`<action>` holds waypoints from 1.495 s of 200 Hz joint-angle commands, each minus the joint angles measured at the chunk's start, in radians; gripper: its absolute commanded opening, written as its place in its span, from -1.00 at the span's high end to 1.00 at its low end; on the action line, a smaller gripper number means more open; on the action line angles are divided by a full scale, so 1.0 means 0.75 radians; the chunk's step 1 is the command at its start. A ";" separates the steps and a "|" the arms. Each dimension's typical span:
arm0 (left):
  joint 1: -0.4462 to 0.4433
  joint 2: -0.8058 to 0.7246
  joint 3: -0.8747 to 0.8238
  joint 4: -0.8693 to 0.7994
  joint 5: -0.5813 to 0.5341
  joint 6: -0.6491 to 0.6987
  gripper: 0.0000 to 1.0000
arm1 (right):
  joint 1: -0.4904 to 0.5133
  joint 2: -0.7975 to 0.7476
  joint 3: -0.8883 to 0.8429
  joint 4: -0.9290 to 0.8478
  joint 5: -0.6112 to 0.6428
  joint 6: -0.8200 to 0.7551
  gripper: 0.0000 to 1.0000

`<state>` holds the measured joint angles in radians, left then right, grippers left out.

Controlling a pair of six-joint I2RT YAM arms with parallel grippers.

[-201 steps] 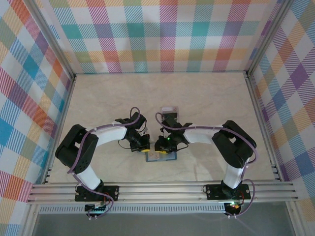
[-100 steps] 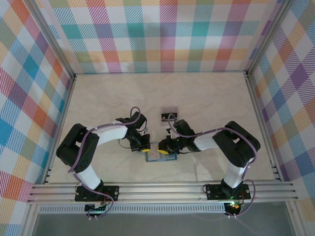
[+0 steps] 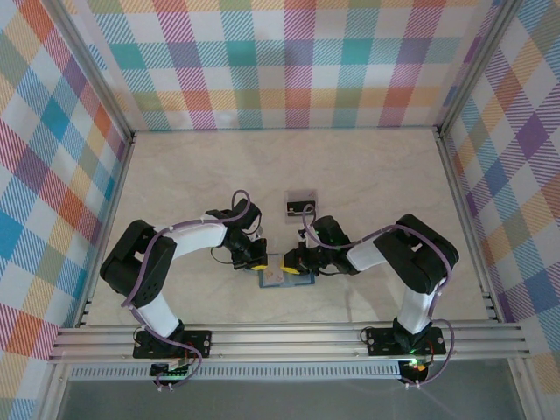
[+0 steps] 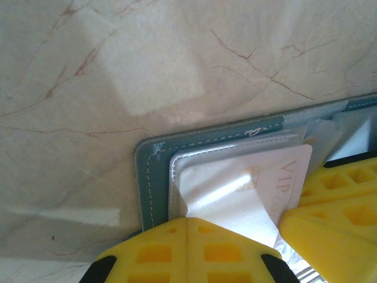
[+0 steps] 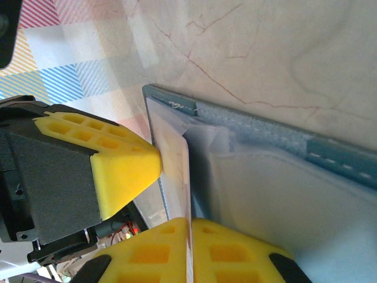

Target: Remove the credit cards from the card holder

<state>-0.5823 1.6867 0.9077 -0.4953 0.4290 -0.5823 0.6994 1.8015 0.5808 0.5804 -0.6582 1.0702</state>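
Since the earlier frame, the right arm [image 3: 376, 245] has been swung down and toward the near edge, so that its wrist is now set low at the card holder [image 3: 284, 278] and the small clear tray [image 3: 301, 205] behind it is uncovered. The left arm [image 3: 188, 234] is hardly changed.

The card holder is laid open on the table [image 3: 367, 175], close to the near edge, between the two wrists. The left gripper [image 4: 187, 223] is seen with its yellow pads pressed together and borne down on the holder's inner face, apparently to pin it. The right gripper [image 5: 188, 227] is almost closed on the thin edge of a credit card [image 5: 187, 171], which is not yet pinched between its pads. In the left wrist view the same card is shown as a pale face lying over the clear pocket.

The drawing-out of one card is judged to be the step in hand. A straight pull along the pocket's mouth is called for once the card is pinched, with the holder kept pinned. As only a narrow edge is to be gripped, a slip is possible.

How many cards are left in the pockets cannot be told. Whether the pocket film is nipped by the left pads cannot be made out. The dark item in the tray is too small to be identified.
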 commanded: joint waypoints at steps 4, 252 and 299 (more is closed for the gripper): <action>-0.011 0.072 -0.032 -0.094 -0.128 0.013 0.98 | -0.012 0.004 -0.020 0.055 0.000 0.015 0.80; -0.011 0.034 -0.021 -0.137 -0.149 0.025 0.97 | -0.046 -0.438 0.089 -0.884 0.332 -0.376 1.00; -0.011 -0.001 -0.006 -0.138 -0.134 0.027 0.96 | -0.048 -0.577 0.237 -1.200 0.436 -0.581 1.00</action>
<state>-0.5869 1.6882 0.9142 -0.5026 0.4145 -0.5797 0.6701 1.4166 0.6926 -0.1291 -0.3889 0.7704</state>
